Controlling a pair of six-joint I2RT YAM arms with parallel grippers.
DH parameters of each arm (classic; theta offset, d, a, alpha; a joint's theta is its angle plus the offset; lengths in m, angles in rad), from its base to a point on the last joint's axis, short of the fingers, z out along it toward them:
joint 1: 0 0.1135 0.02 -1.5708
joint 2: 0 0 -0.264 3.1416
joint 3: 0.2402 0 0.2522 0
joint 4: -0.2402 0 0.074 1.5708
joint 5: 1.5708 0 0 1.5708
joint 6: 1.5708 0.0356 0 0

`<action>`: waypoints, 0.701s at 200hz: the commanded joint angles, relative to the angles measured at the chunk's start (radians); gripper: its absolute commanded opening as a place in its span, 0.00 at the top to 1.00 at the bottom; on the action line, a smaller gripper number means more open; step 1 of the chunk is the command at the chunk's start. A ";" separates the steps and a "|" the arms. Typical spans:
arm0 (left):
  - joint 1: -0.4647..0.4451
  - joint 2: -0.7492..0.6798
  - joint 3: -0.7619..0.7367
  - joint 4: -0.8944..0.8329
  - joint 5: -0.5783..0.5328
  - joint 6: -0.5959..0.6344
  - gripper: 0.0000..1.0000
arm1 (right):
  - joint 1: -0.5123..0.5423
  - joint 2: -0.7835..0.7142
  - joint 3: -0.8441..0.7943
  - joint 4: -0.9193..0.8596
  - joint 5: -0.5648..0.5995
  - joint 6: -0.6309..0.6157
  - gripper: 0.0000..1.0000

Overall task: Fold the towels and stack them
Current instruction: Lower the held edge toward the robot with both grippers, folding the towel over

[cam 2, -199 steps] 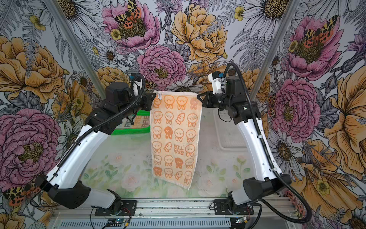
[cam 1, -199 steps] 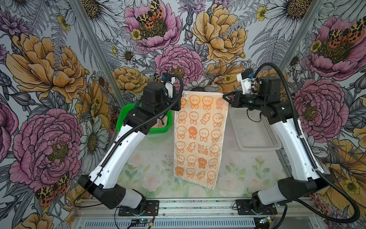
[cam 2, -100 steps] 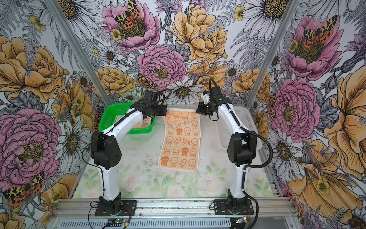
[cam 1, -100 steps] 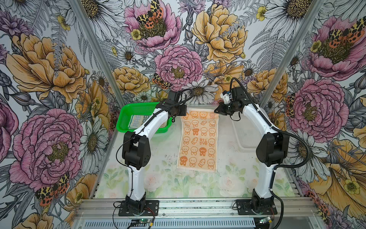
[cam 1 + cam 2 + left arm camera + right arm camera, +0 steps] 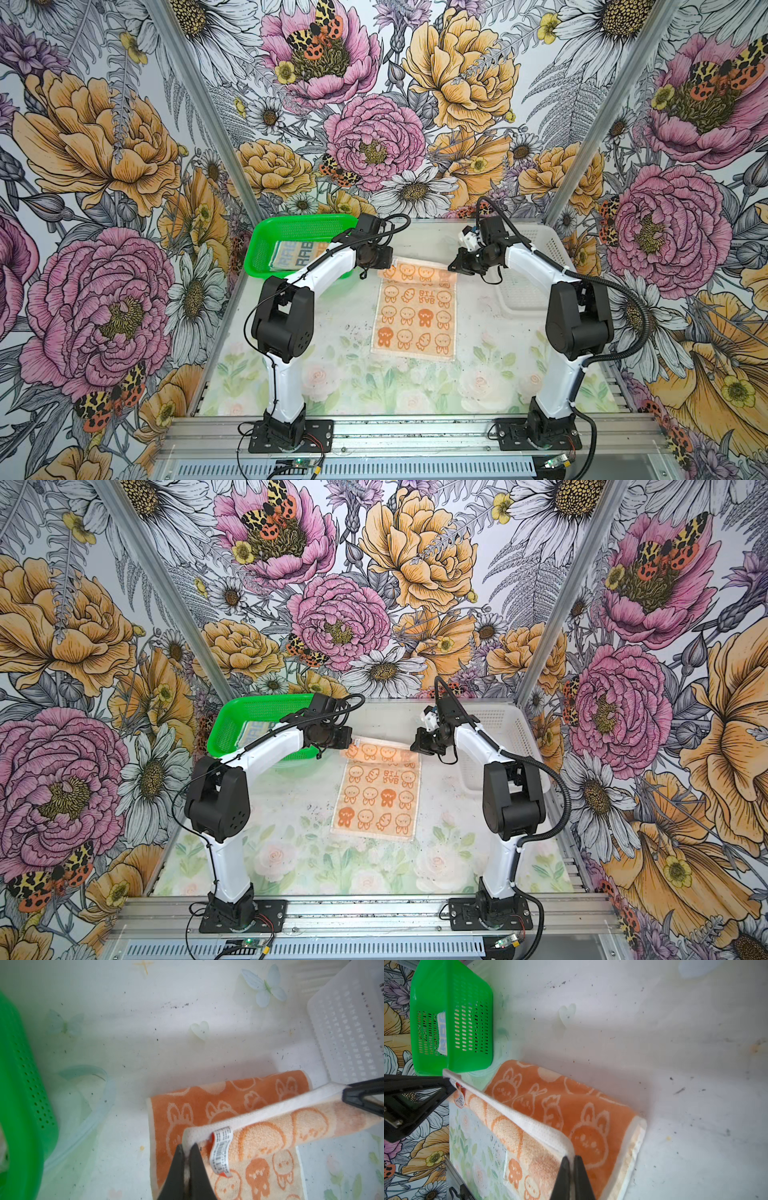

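The orange towel (image 5: pixel 415 316) lies lengthwise on the table in both top views, also orange towel (image 5: pixel 378 800). Its far end is curled up and doubled back. My left gripper (image 5: pixel 390 262) is shut on the far left corner, beside the barcode tag (image 5: pixel 221 1147). My right gripper (image 5: pixel 451 266) is shut on the far right corner. In the wrist views each gripper, left gripper (image 5: pixel 187 1147) and right gripper (image 5: pixel 572 1158), pinches the white hem, which stretches taut between them just above the darker orange underside (image 5: pixel 571 1109). A cream towel (image 5: pixel 297 254) with lettering lies in the green basket.
The green basket (image 5: pixel 291 222) stands at the back left, close behind my left wrist. The white mesh basket (image 5: pixel 552 249) stands at the back right, beside my right arm. The towel's near edge lies mid-table; the aluminium rail (image 5: pixel 395 428) runs along the front.
Both arms have come down from holding the towel hanging high. Its lower part now lies flat on the table, and the held far edge has been drawn low, curling back over the towel.
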 commanded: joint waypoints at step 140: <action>-0.055 -0.315 -0.497 0.142 -0.173 -0.148 1.00 | 0.044 -0.313 -0.496 0.190 0.097 0.108 1.00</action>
